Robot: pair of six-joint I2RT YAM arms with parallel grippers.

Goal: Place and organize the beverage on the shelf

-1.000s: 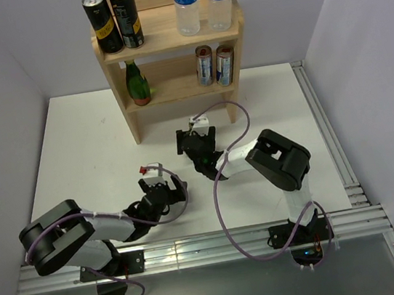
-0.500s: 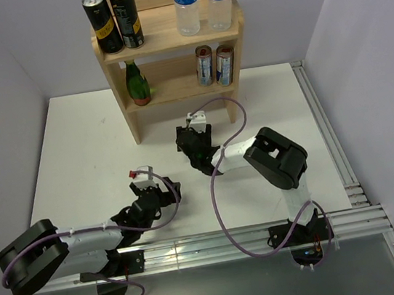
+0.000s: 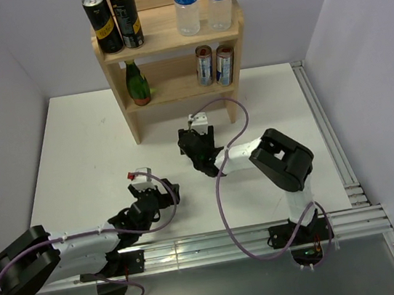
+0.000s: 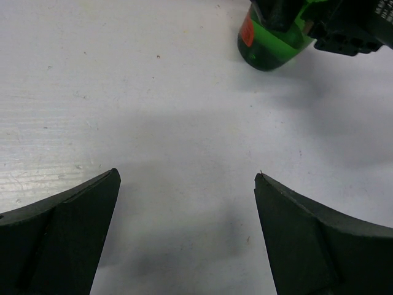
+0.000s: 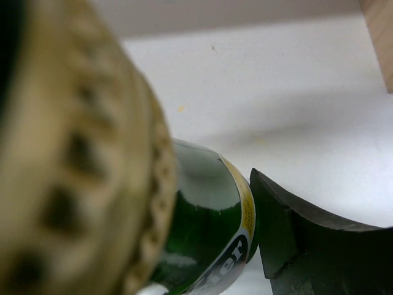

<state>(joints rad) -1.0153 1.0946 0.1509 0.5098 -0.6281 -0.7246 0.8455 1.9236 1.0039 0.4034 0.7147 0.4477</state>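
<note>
The right gripper (image 3: 199,149) has its fingers clamped on a green glass bottle with a gold crimped cap and yellow label (image 5: 209,227); one finger (image 5: 307,246) presses its side. Whether the bottle's base touches the white table (image 4: 153,92) cannot be told. The left gripper (image 4: 187,178) has its fingers wide apart and holds nothing, the bottle ahead and right of them. Beyond the right fingers stands the light-wood two-tier shelf (image 3: 164,40). Its top tier holds two black cans (image 3: 101,21) and two clear water bottles (image 3: 187,2). Its lower tier holds a second green bottle (image 3: 137,84) and two slim silver cans (image 3: 204,66).
</note>
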